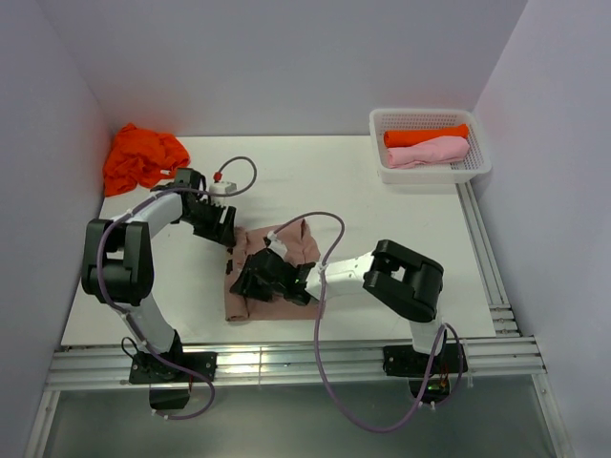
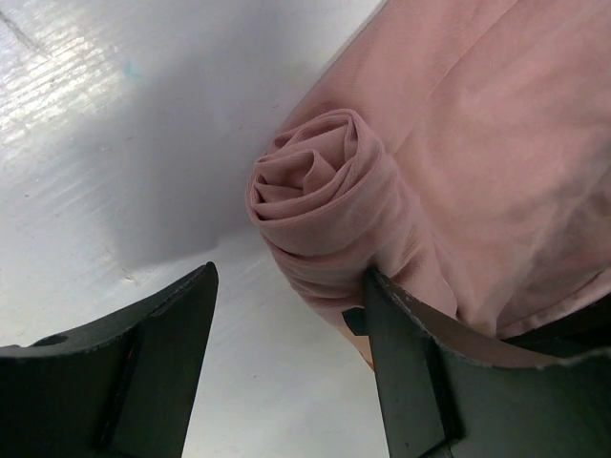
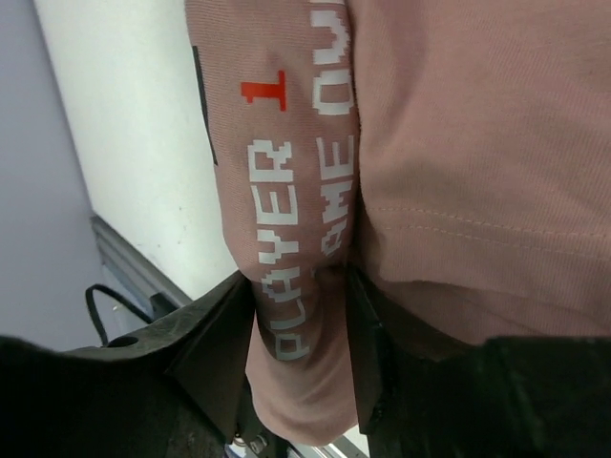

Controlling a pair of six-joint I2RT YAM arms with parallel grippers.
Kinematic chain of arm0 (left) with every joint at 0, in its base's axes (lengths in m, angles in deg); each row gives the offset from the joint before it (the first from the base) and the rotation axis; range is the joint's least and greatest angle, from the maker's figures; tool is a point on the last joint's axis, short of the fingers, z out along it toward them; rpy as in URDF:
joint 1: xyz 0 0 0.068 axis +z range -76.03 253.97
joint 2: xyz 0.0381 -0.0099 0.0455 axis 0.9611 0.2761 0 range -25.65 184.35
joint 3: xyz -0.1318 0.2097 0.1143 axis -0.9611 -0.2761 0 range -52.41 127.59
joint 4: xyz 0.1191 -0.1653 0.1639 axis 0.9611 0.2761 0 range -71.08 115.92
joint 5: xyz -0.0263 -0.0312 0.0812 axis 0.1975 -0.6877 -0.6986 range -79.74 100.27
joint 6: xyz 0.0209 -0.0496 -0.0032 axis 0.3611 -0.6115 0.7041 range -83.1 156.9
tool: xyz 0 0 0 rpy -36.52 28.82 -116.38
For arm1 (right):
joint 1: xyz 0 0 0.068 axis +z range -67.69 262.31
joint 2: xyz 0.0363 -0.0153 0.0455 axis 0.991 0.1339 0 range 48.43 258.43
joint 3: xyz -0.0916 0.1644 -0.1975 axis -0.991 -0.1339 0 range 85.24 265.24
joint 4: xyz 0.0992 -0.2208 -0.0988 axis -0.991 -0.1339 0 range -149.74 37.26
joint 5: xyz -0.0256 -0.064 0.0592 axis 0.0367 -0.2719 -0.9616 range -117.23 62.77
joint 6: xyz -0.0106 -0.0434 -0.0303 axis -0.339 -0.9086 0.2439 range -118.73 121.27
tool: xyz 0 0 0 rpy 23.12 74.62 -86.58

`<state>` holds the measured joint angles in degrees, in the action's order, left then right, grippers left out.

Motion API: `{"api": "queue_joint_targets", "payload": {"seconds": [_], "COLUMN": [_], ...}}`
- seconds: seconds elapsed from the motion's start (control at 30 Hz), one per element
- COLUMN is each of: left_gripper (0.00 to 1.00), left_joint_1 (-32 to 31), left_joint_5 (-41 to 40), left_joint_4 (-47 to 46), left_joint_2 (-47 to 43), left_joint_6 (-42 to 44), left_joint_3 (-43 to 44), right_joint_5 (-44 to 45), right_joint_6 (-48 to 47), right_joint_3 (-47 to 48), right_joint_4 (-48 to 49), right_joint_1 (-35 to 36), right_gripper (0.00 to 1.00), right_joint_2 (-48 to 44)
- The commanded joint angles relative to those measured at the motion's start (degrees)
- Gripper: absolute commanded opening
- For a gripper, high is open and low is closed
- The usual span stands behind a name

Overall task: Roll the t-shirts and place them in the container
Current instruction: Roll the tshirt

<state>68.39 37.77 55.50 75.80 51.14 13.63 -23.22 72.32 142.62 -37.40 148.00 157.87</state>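
My left gripper (image 2: 288, 286) stands partly open, set against the rolled end of the pinkish-brown t-shirt (image 2: 320, 186). My right gripper (image 3: 298, 291) clamps the roll's printed length between its jaws.

Printed lettering, one item: dusty pinkish-brown t-shirt (image 3: 458, 143), right wrist view only. Blocky pixel-style capitals run lengthwise along the rolled part of the cloth. Line one: "PLAYER" in white, followed by the numeral "1" in red. Line two, beside it toward the fold: white capitals, partly legible as "ME OV", with the start tucked into the crease and the end cut off by the upper frame edge. A dark printed bar beside the first line carries nothing readable.
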Motion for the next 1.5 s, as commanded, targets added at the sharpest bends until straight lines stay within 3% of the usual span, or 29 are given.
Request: {"api": "queue_joint_targets", "payload": {"seconds": [0.0, 0.33, 0.83, 1.47], "left_gripper": [0.69, 0.69, 0.69, 0.7], "left_joint_1": [-2.23, -7.07, -11.64, -13.49], "left_joint_5": [-2.53, -10.36, -12.83, -12.66], "left_joint_4": [-1.77, -3.27, -2.83, -0.28], "left_joint_2": [-3.1, -3.37, -0.02, 1.29], "left_joint_6": [-0.44, -1.58, -3.52, -4.31], "left_joint_3": [-1.17, -1.09, 1.72, 7.51], "right_joint_5": [5.65, 16.99, 23.06, 22.36], "right_joint_6": [-0.47, -2.14, -6.44, -2.58], "right_joint_3": [5.44, 16.96, 37.61, 39.38], "right_joint_4": [-10.92, -32.71, -47.32, -56.29], "right_joint_1": [1.1, 4.18, 5.85, 6.47], "right_gripper": [0.5, 0.56, 0.55, 0.57], "right_joint_2": [-0.2, -2.66, 5.77, 13.33]}}
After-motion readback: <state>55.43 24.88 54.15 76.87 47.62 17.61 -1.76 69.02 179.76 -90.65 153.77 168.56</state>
